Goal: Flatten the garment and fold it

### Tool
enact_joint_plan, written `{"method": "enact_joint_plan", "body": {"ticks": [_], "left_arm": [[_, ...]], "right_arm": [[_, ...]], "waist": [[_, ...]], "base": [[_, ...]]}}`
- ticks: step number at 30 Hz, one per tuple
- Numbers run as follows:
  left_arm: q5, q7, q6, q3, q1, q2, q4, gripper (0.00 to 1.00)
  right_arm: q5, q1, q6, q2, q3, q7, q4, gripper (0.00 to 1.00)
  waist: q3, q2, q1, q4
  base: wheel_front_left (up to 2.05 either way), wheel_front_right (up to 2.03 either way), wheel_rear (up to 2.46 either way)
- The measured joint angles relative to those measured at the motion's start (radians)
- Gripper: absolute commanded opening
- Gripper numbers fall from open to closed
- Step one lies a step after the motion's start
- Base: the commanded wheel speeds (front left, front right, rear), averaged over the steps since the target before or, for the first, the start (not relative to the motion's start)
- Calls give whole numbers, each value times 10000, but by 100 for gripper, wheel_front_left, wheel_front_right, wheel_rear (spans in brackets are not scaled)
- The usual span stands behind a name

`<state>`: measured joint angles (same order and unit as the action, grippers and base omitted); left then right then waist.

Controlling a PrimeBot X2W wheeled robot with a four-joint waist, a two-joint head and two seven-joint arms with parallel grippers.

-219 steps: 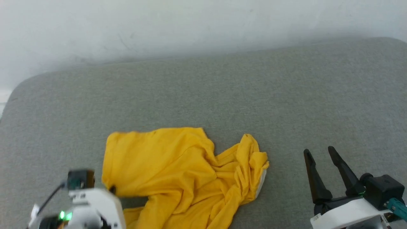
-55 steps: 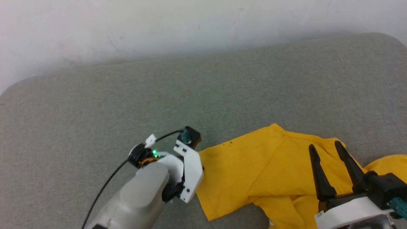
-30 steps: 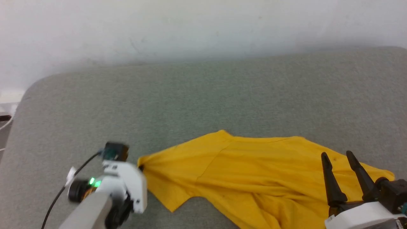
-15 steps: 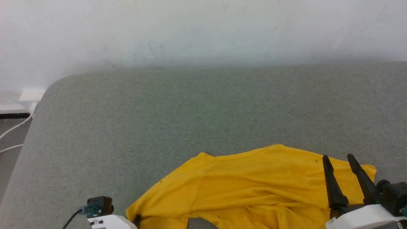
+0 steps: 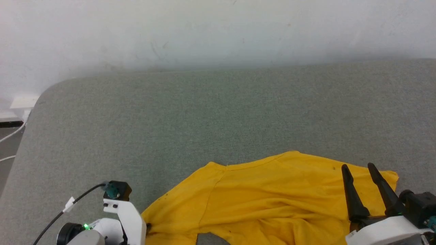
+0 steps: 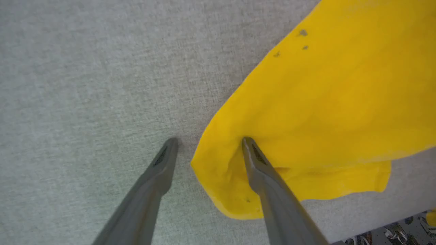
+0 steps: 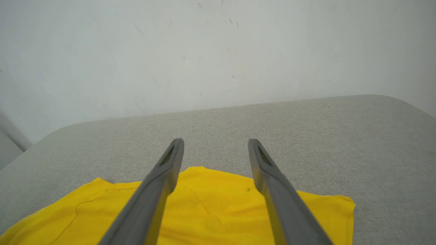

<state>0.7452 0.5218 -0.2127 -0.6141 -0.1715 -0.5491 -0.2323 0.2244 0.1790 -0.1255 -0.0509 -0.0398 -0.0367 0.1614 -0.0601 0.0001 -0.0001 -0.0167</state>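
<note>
One yellow garment (image 5: 272, 200) lies spread but wrinkled at the near side of the grey fabric surface (image 5: 204, 112). Left claw (image 6: 208, 140), fingers apart, straddles its left corner, one fingertip against the cloth, the other over bare surface. Right claw (image 5: 357, 166), fingers likewise apart, is poised over its right part. White wall (image 5: 218, 30) behind.

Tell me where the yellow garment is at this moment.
In the head view the garment lies on the grey surface, lower right, its left corner at the left gripper and its right end under the right gripper.
</note>
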Motion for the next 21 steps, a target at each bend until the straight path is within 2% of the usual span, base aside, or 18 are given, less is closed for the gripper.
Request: {"method": "enact_joint_plan", "body": {"ticks": [2,3,4,5,6,7,10,12,21], "left_arm": [[-23,625,274,-242,-371,-98,-165,100],[-13,943,410,-355,-541,-132,-226,93],[-4,1237,529,-451,-686,-148,-278,93],[31,1484,631,-522,-812,-176,-320,22],[35,1676,715,-596,-900,-203,-345,22],[54,1831,727,-648,-973,-205,-370,0],[207,1883,798,-669,-954,-88,-359,0],[232,1513,688,-520,-795,-58,-330,0],[153,-2123,-711,732,596,688,604,0]], "right_arm": [[0,-67,0,0,23,8,-27,100],[0,-106,0,0,36,8,-38,100],[-2,-134,0,2,52,10,-48,100],[-2,-150,0,0,52,10,-61,100],[-4,-156,0,0,61,12,-71,100],[-6,-159,0,2,56,10,-82,100],[-33,-161,0,0,27,17,-86,100],[-33,-160,0,0,-21,38,-92,100],[138,-331,0,10,-846,1020,-679,100]], "waist": [[-62,0,0,-71],[-95,-1,-1,-107],[-122,0,-1,-147],[-143,0,0,-190],[-163,0,0,-232],[-180,0,0,-274],[-200,0,0,-376],[-183,0,1,-397],[-56,0,2,-207]], "base": [[0,0,0],[0,0,0],[0,0,0],[0,0,0],[0,0,0],[0,0,0],[0,0,0],[0,0,0],[0,0,0]]}}
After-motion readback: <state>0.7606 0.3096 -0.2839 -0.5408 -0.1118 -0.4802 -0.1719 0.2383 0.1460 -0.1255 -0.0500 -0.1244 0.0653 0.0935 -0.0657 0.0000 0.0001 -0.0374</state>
